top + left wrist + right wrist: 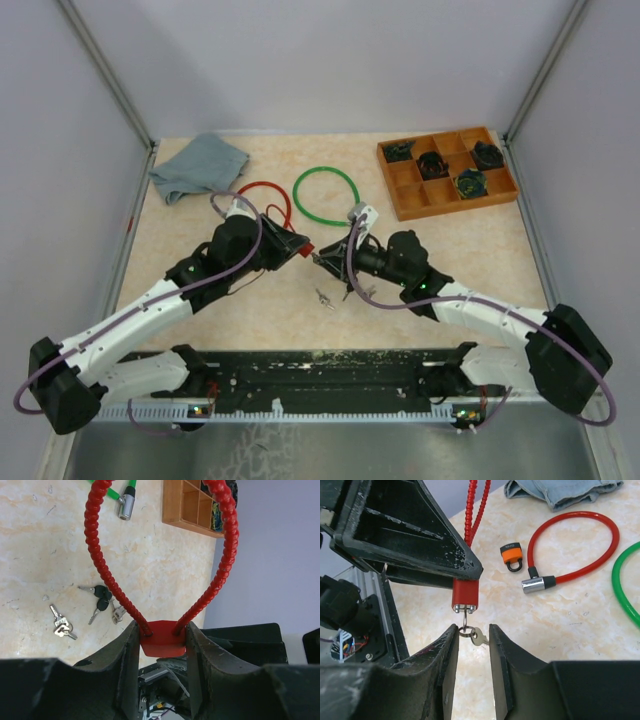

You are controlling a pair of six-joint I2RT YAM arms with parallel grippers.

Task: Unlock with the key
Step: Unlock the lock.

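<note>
Two hands | left hand clamped on red lock | right hand apart, flanking key under lock edge

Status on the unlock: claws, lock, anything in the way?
Left claw clamped on red lock body. Right claw open, straddling the key hanging under it. Nothing blocking.

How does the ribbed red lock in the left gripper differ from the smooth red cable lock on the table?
The ribbed red lock is clamped in the left gripper; the smooth red cable lock lies loose on the table. The ribbed one's body is a red block; the smooth one's is a silver barrel. Both are red loops.
</note>
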